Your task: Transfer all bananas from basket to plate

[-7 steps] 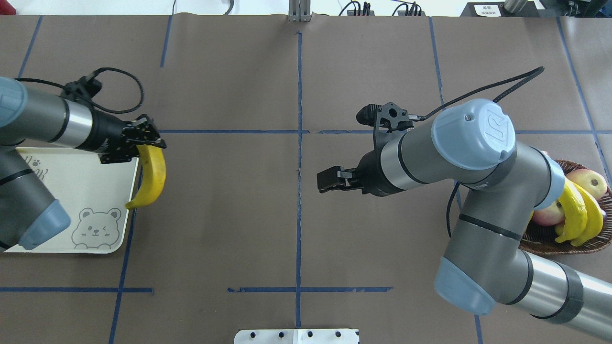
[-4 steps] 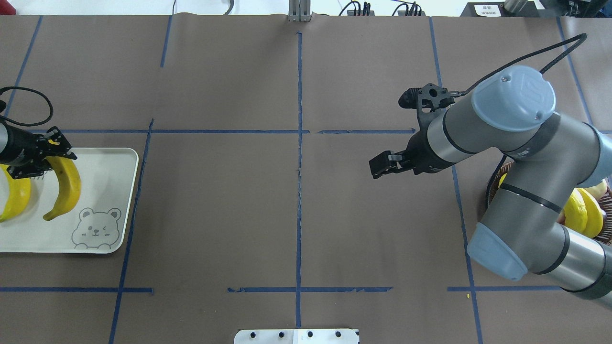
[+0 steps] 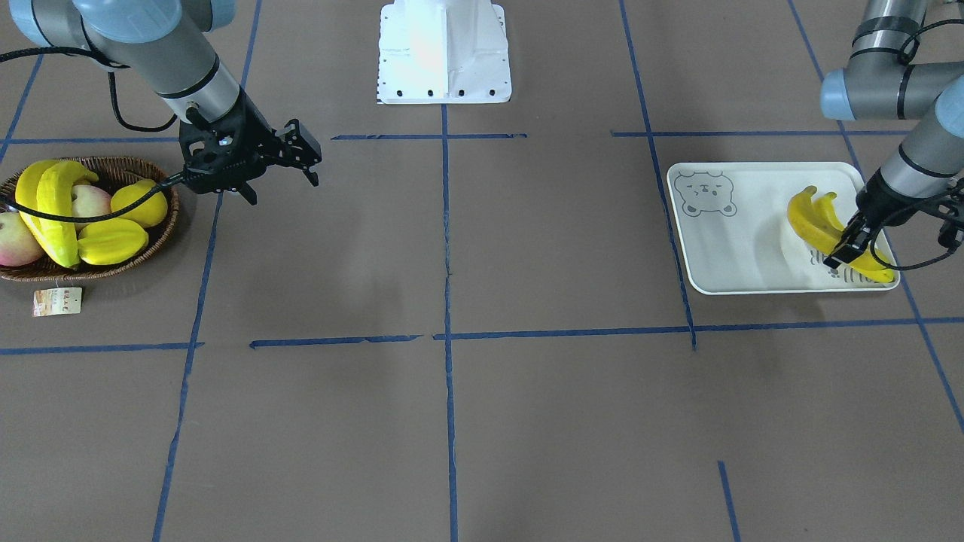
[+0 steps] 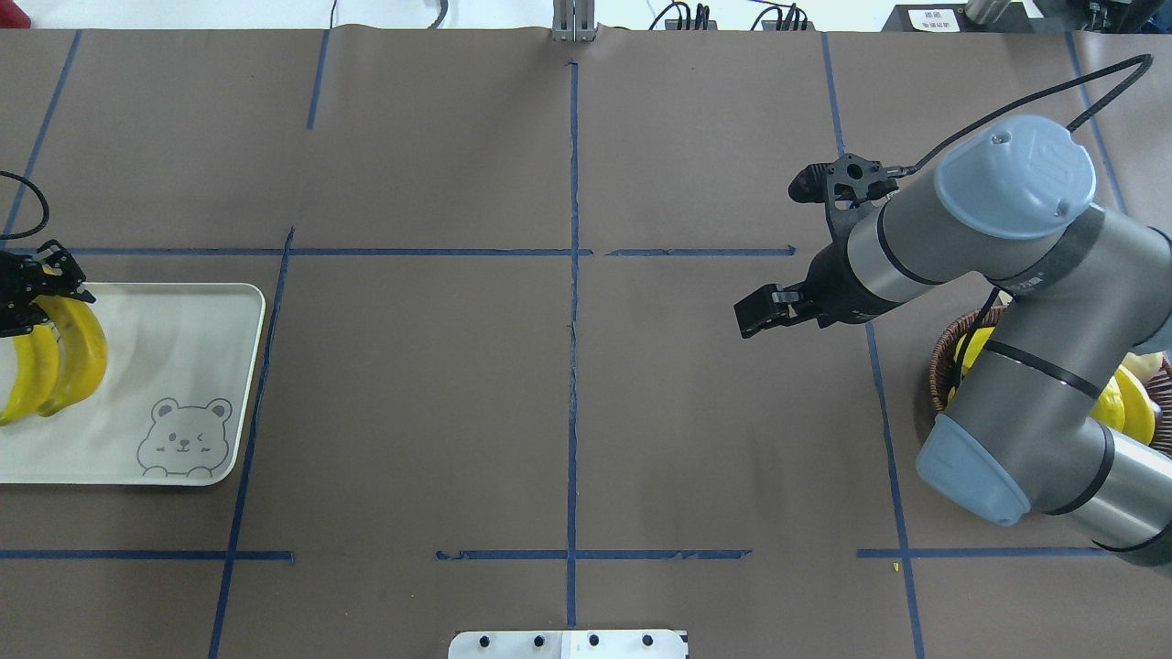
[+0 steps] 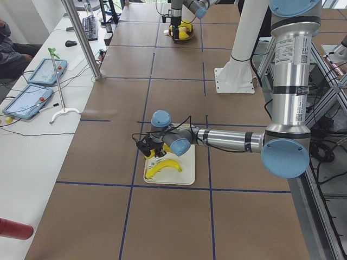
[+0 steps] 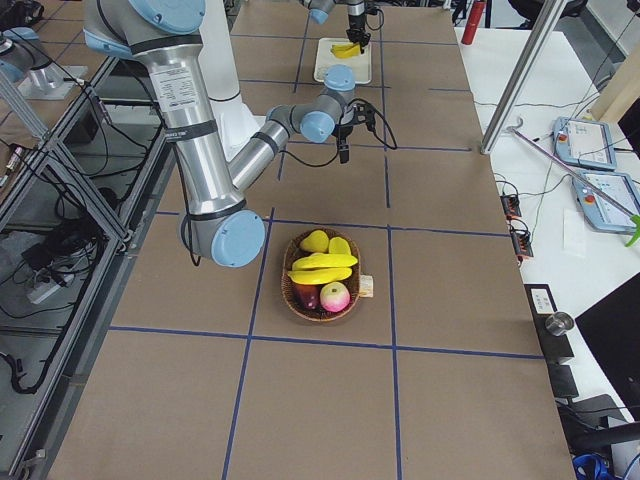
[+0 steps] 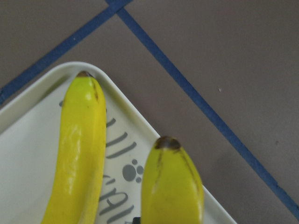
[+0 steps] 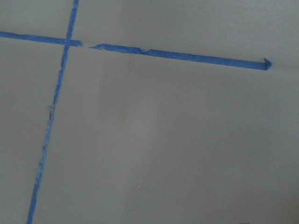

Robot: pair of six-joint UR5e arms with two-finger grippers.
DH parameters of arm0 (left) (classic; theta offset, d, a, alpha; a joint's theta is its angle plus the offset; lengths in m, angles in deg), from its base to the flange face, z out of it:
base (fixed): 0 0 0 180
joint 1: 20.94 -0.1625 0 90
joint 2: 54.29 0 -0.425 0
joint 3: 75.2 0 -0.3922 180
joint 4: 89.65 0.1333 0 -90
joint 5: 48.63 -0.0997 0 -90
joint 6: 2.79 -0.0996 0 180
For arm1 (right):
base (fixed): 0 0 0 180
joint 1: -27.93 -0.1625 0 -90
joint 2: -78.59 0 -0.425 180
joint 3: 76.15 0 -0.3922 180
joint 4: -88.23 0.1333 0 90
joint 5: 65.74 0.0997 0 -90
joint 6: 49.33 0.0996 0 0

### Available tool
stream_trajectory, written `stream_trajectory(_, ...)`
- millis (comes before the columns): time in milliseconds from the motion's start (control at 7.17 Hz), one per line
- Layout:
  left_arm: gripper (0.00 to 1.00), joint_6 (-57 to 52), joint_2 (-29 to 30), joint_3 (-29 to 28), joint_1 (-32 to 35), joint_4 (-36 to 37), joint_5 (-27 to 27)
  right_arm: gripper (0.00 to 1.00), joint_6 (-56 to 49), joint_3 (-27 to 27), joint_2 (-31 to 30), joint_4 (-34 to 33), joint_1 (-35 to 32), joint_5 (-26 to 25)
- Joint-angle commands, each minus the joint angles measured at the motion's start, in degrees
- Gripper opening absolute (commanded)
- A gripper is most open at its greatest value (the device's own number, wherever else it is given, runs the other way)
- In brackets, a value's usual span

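Over the plate (image 4: 183, 366), apparently pinches one banana (image 4: 79, 355) in the left end effector (image 4: 38, 297), parallel beside a second banana (image 4: 20, 389) lying there. Holds the right end effector (image 4: 760, 320) spread beside the basket (image 3: 98, 272), remaining bananas (image 3: 47, 207) to its right.

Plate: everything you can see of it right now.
The plate is a pale cream rectangular tray, plastic-looking, with rounded corners and a raised rim, flat on the brown table at the robot's left. A bear face is printed in one corner; grey lettering and a paw print mark the opposite one. A loose banana lies near its outer end; beside it the left gripper is shut on a second banana.
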Motion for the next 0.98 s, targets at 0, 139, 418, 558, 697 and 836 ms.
stream_trajectory(0, 0.54, -2.1, 0.0, -0.8, 0.8, -0.2, 0.1, 1.0, 0.0, -0.1, -0.1, 0.0, 0.0, 0.0)
stream_trajectory(139, 0.99, -2.0, -0.1, -0.7, 0.8, -0.7, 0.0, 1.0, 0.0, -0.1, -0.1, 0.0, -0.1, 0.0)
stream_trajectory(418, 1.0, -2.5, -0.6, 0.2, 1.1, -0.6, 0.6, 1.0, 0.0, -0.1, -0.4, 0.0, -0.7, 0.0)
stream_trajectory(558, 1.0, -2.8, -1.0, 4.0, 1.5, 0.2, 0.9, 1.0, -0.2, -0.2, -2.0, 0.0, -2.3, 0.6)
stream_trajectory(697, 1.0, -2.8, -1.7, 7.6, 1.5, 0.5, 3.0, 1.0, -3.4, -0.8, -4.6, 0.0, -3.5, 1.4)
stream_trajectory(836, 1.0, -2.8, -1.7, 10.4, 0.8, 0.6, 3.6, 1.0, -8.8, -3.2, -10.6, 0.7, -3.9, 1.3)
